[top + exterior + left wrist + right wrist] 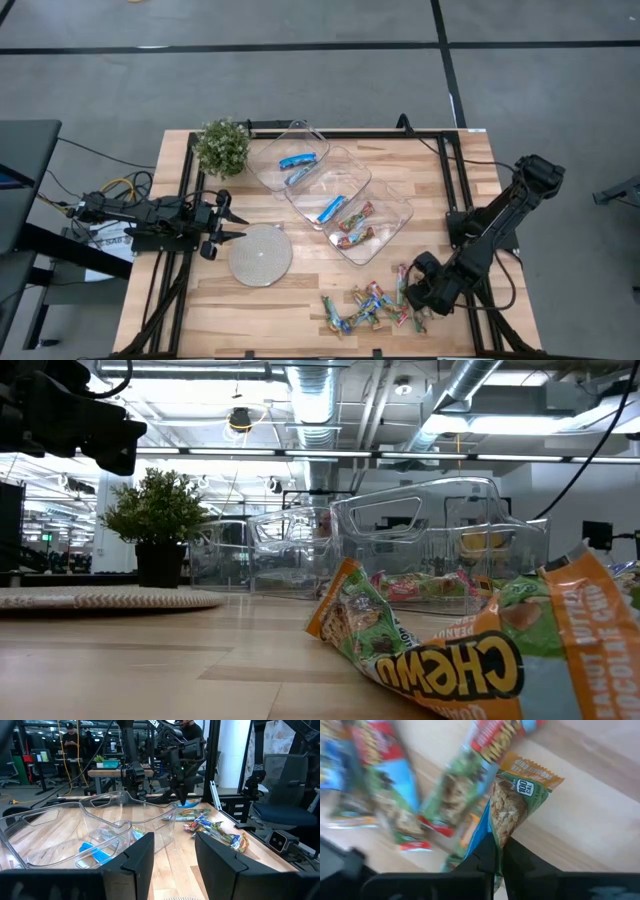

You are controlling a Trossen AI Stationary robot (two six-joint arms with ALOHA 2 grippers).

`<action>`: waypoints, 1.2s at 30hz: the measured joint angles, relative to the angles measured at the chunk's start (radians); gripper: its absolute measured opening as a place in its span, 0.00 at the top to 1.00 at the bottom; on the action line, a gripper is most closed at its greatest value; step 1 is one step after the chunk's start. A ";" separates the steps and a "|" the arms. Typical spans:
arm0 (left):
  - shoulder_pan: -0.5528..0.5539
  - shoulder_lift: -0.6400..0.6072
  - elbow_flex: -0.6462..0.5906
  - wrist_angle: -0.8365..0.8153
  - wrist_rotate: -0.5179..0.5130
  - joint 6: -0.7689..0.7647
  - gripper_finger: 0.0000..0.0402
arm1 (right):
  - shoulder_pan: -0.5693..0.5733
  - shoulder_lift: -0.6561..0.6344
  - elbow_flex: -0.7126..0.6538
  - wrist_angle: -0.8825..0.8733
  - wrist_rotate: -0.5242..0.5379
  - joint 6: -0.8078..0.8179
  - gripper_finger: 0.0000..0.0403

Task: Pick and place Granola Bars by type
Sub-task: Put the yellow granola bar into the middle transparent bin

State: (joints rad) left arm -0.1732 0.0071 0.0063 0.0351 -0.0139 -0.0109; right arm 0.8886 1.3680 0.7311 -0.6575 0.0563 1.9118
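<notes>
- The right gripper point(418, 297) sat low over the counter point(300, 300) near its 5 o'clock corner, at the 3 o'clock end of the loose pile of Granola Bars point(365, 305).
- In the right wrist view its fingers point(487, 857) were pinched together on a green-and-orange bar point(512, 805), whose long axis ran straight away from the gripper with the orange end farthest out.
- From above, the loose bars lay at mixed angles; one at the pile's 3 o'clock side point(401, 283) ran roughly 12 to 6.
- Three clear trays point(385, 200) formed a diagonal row from 11 toward 4 o'clock at mid-counter; blue-and-white bars point(298, 160) lay in the two nearer 11, and multicoloured ones point(355, 218) in the third.
- The left gripper point(222, 225) waited at the 9 o'clock edge with fingers spread, beside a round grey disc point(260, 255) and a small potted plant point(222, 147).
- The low view showed the printed face of one orange-and-green wrapper point(470, 660) close up; only the left wrist view showed people point(70, 737) in the room beyond.
</notes>
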 joint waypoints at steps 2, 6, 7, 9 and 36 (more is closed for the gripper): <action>0.000 0.000 0.000 0.000 0.000 0.000 0.66 | 0.000 -0.029 0.000 0.000 0.042 0.000 0.98; 0.000 0.000 0.000 0.000 0.000 0.000 0.66 | 0.000 -0.098 0.000 0.000 0.143 0.000 0.98; 0.000 0.000 0.000 0.000 0.000 0.000 0.66 | 0.000 -0.115 0.000 0.000 0.171 0.000 0.98; 0.000 0.000 0.000 0.000 0.000 0.000 0.66 | 0.000 -0.154 0.000 0.000 0.228 0.000 0.98; 0.000 0.000 0.000 0.000 0.000 0.000 0.66 | -0.219 -0.518 0.000 0.300 0.619 -0.547 0.98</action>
State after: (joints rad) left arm -0.1733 0.0071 0.0063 0.0351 -0.0141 -0.0112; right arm 0.6697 0.8505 0.7311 -0.3578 0.6755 1.3647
